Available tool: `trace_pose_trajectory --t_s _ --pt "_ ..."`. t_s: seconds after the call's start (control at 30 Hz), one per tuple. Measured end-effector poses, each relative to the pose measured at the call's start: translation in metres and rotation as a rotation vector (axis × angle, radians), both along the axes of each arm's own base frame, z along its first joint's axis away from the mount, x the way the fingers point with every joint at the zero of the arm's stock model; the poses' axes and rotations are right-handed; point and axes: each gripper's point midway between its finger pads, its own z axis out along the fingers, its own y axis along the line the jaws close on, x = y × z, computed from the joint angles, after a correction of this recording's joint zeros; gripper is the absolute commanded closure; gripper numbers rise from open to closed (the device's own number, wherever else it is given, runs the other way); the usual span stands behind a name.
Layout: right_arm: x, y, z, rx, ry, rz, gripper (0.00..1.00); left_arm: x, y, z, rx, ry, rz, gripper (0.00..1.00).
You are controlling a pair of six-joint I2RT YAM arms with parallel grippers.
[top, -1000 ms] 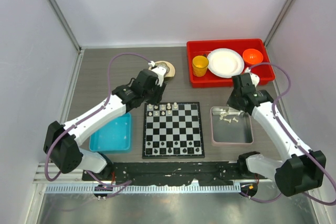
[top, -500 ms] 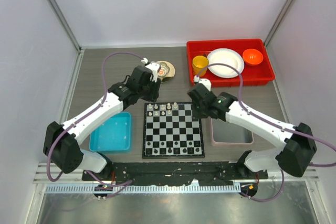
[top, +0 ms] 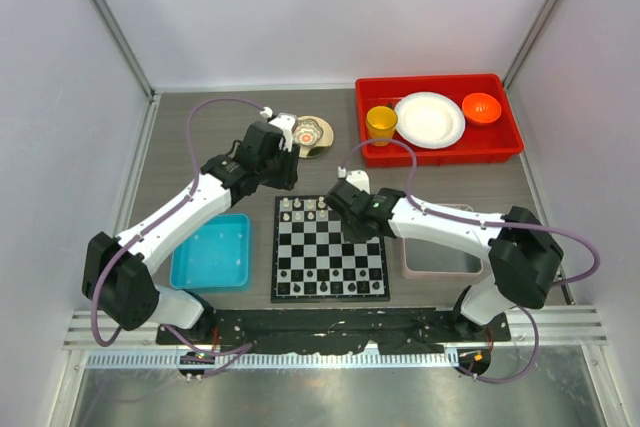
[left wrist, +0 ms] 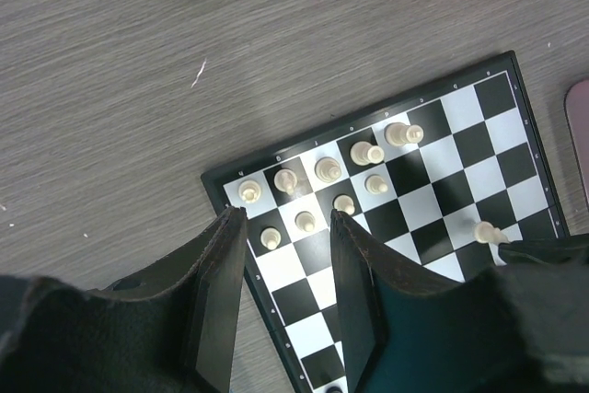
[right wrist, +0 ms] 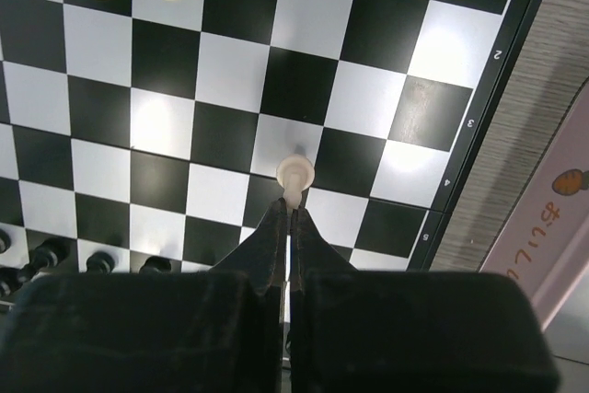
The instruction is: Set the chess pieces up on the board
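Cream chess pieces (left wrist: 328, 169) stand in two short rows at the far left corner of the board (top: 330, 259), five in the row at the edge and four in the row next to it. Dark pieces (top: 330, 288) stand along the near edge of the same board.

The left gripper (left wrist: 287, 218) hangs above that far left corner. Its two fingers are apart and nothing is between them; in the left wrist view some of the second-row pieces show through the gap.

The right gripper (right wrist: 291, 209) is over the open middle of the board, toward the edge with the printed numbers. Its fingers are pressed together on the top of one cream piece (right wrist: 294, 173), whose round base sticks out beyond the tips. Whether this piece touches the board, I cannot tell.

Beside the board on the left lies a blue bin (top: 212, 252), and on the right a grey tray (top: 440, 262), partly under the right arm. A red tray (top: 505, 147) at the far right holds a yellow cup (top: 380, 124), a white plate (top: 430, 119) and an orange bowl (top: 481, 107). A round golden dish (top: 312, 135) lies beyond the board, near the left wrist.
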Motion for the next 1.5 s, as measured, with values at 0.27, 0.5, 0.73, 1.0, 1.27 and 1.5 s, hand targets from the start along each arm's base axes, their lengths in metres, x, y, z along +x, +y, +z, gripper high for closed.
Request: trace_pose_trajectory --t_s 0.27,0.5,0.73,1.0,1.27,1.5 --pt "0.002 0.002 -0.013 -0.024 0.009 -0.006 0.90 0.001 0.001 0.000 -0.004 -0.001 0.006 0.55" --pt "0.003 0.004 -0.014 -0.019 0.007 -0.011 0.75 0.002 0.002 0.000 -0.005 0.001 0.008 0.55" --pt "0.005 0.008 -0.013 0.000 -0.004 -0.021 0.71 0.002 0.002 0.000 -0.006 0.001 0.008 0.54" --pt "0.020 -0.006 0.045 0.108 -0.154 -0.123 0.62 0.000 -0.001 0.000 -0.020 0.009 -0.003 0.55" --pt "0.045 -0.109 0.125 0.271 -0.362 -0.480 0.62 -0.016 -0.026 0.002 -0.038 0.011 -0.077 0.56" --pt "0.032 -0.158 0.114 0.190 -0.350 -0.585 0.62 -0.064 -0.082 -0.002 -0.035 0.016 -0.202 0.56"
